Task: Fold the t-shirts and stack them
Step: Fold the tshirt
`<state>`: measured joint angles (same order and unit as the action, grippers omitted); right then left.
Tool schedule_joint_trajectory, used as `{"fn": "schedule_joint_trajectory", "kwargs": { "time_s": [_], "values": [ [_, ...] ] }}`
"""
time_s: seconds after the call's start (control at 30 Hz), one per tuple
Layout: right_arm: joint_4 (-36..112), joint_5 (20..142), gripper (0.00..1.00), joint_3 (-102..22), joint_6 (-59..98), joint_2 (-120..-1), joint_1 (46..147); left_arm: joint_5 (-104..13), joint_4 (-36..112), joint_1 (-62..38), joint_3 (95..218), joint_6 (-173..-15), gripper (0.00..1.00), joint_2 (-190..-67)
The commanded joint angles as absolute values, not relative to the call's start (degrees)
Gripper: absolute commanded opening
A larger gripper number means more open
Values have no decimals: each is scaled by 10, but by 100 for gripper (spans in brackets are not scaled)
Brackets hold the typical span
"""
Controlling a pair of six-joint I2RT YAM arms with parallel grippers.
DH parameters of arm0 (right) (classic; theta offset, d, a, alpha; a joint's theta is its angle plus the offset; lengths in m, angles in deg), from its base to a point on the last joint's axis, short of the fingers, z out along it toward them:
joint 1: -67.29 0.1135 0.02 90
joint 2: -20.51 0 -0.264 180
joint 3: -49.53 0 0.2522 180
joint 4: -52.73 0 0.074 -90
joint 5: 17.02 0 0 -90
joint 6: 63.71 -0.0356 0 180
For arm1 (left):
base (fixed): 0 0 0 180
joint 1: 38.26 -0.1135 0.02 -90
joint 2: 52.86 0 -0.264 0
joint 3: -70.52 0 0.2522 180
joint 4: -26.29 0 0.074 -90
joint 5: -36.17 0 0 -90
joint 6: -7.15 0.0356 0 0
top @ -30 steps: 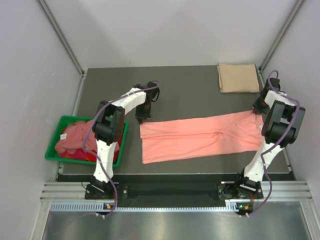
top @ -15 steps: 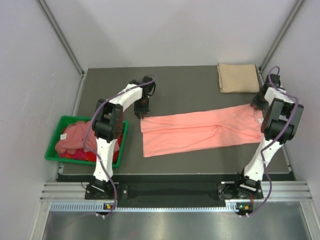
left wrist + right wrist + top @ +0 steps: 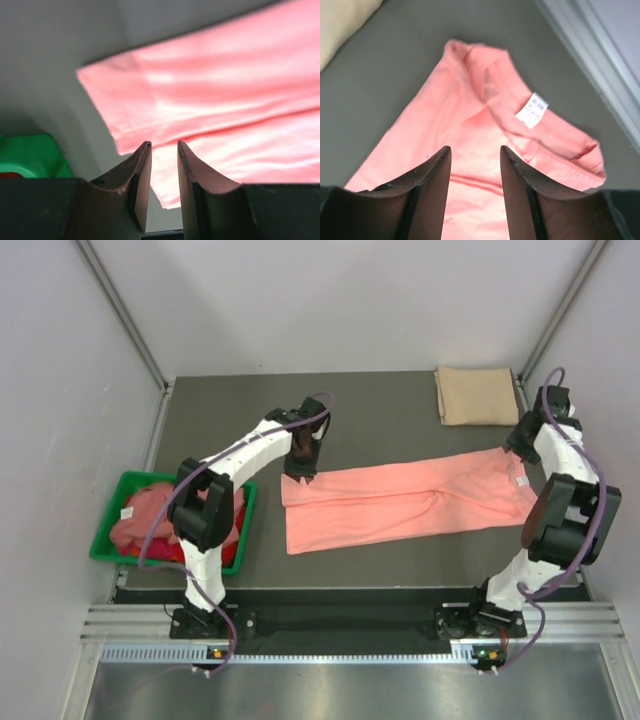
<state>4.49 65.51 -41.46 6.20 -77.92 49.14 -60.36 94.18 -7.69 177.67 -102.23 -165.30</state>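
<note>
Lying flat on dark table [image 3: 380, 410], salmon t-shirt [image 3: 400, 502], pale walls [image 3: 350, 300], L gripper [image 3: 162, 146] & R gripper [image 3: 474, 150] both released

Shows a green bin [image 3: 148, 477] beside the left edge of the dark table [image 3: 380, 420], pale walls [image 3: 350, 300] behind, a metal rail [image 3: 340, 628] along the near edge.

L arm [image 3: 250, 445]: white links, blk joints, purple cable [image 3: 322, 400] looped alongside.
R arm [image 3: 553, 445]: same white/blk build, purple cable.
L claw [image 3: 163, 145]: 2 dark-brown curved fingers.
R claw [image 3: 475, 149]: same.
</note>
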Motion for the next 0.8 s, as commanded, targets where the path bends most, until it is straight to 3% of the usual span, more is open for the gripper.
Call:
{"fn": "schedule_joint_trajectory", "kwargs": {
  "time_s": [0.0,0.23,0.5,0.77],
  "values": [
    [49,673,45,-375,77,-741,519,-565,909,-70,1748,-1014,33,-1605],
    [95,817,43,-297,132,-728,563,-515,861,-43,1695,-1012,33,-1531],
    [105,892,43,-292,234,-714,562,-438,806,-20,1624,-1020,33,-1433],
    [85,896,42,-335,285,-786,565,-437,795,-20,1597,-1012,33,-1418]
  ]
}}
